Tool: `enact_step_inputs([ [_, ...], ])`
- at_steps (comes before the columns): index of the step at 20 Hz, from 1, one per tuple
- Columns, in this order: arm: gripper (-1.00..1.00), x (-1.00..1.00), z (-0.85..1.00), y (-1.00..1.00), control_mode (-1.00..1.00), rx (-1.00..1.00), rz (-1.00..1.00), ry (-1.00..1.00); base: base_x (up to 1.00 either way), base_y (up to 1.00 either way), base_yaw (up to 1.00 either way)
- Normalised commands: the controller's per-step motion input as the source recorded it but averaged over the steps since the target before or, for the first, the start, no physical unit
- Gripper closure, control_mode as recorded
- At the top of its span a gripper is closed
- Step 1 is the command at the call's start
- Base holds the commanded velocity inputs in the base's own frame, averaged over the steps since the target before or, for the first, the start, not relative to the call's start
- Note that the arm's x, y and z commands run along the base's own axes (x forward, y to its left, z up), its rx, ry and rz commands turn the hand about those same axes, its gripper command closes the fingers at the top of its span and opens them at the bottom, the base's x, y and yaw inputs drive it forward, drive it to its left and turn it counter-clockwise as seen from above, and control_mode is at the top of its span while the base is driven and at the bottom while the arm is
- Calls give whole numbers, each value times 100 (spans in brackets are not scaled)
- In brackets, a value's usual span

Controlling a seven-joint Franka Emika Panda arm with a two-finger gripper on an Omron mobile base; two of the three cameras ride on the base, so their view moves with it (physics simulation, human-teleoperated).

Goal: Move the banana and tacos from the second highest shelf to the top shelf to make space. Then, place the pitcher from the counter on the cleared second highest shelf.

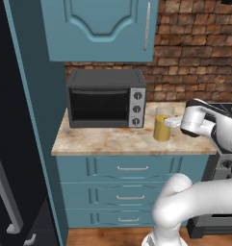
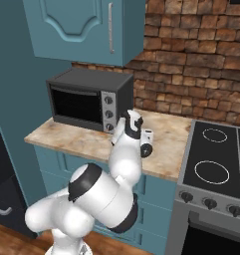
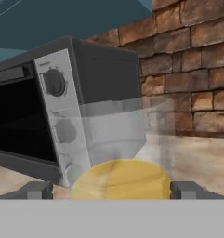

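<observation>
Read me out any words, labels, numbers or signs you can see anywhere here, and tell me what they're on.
There is no readable text.
Toaster oven: the faint marks around its knobs are too blurred to read.
Pitcher: clear with orange juice, no label.
Stove: plain white burner rings, and no markings can be made out on its knobs.
Cabinets, drawers and brick wall: no lettering.

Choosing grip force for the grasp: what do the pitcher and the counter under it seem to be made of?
The pitcher looks like clear glass or plastic: the toaster oven and bricks show through its wall above the orange-yellow juice. The counter looks like polished stone, beige with mottled speckling. The gripper has its fingertips either side of the pitcher.
</observation>
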Motion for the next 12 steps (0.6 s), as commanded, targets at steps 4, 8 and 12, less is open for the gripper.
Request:
enact_step_inputs([
  [4, -100, 33, -36, 0, -100, 0, 2, 0, 0, 0, 0],
  [8, -100, 28, -34, 0, -100, 0, 2, 0, 0, 0, 0],
  [12, 100, 20, -28, 0, -100, 0, 1, 0, 0, 0, 0],
])
